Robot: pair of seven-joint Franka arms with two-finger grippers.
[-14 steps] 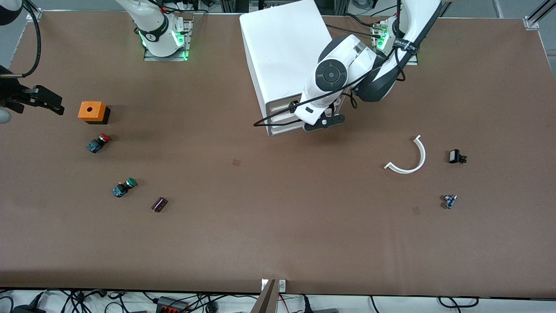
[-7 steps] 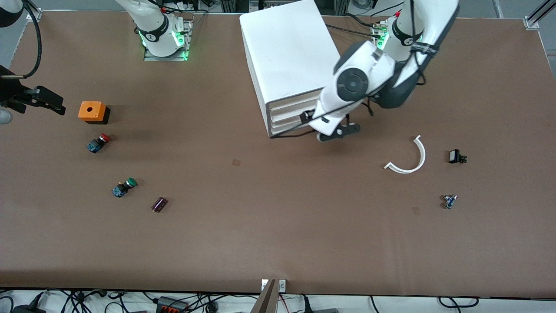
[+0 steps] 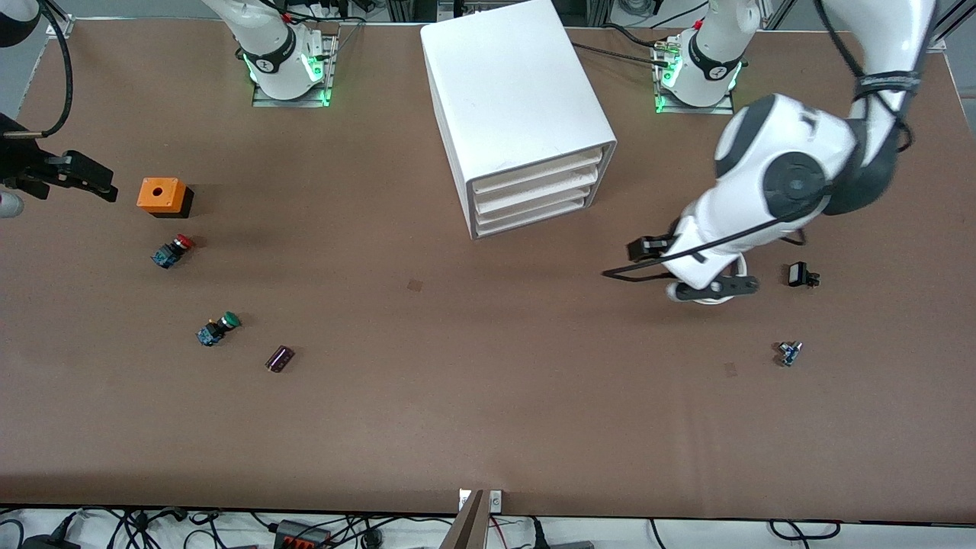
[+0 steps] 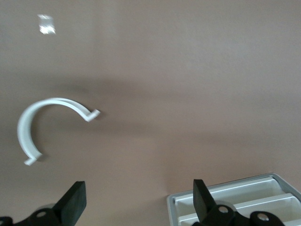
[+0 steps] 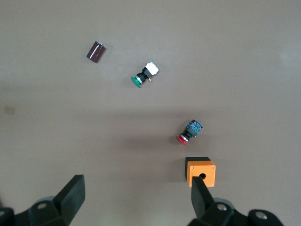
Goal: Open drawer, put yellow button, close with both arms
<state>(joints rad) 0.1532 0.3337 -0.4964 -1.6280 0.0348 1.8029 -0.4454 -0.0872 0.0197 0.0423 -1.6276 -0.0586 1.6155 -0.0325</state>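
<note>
The white cabinet [image 3: 518, 99] stands between the two arm bases, and its four drawers all sit flush. The top drawer [image 3: 534, 169] is shut. A corner of the cabinet also shows in the left wrist view [image 4: 235, 200]. The yellow button is not in view. My left gripper [image 3: 713, 288] is open and empty [image 4: 138, 200], up over the table by a white curved strip [image 4: 47, 122], toward the left arm's end from the cabinet. My right gripper [image 3: 84, 179] is open and empty [image 5: 136, 195], up by the orange box [image 3: 162, 195] at the right arm's end.
A red-capped button [image 3: 172, 250], a green-capped button [image 3: 218, 328] and a dark cylinder [image 3: 280, 358] lie nearer the front camera than the orange box. A small black part [image 3: 801, 274] and a small blue part [image 3: 789, 353] lie near the curved strip [image 3: 717, 299].
My left arm has swung away from the cabinet's drawer fronts toward its own end of the table and is now over the curved strip. The right arm has barely moved.
</note>
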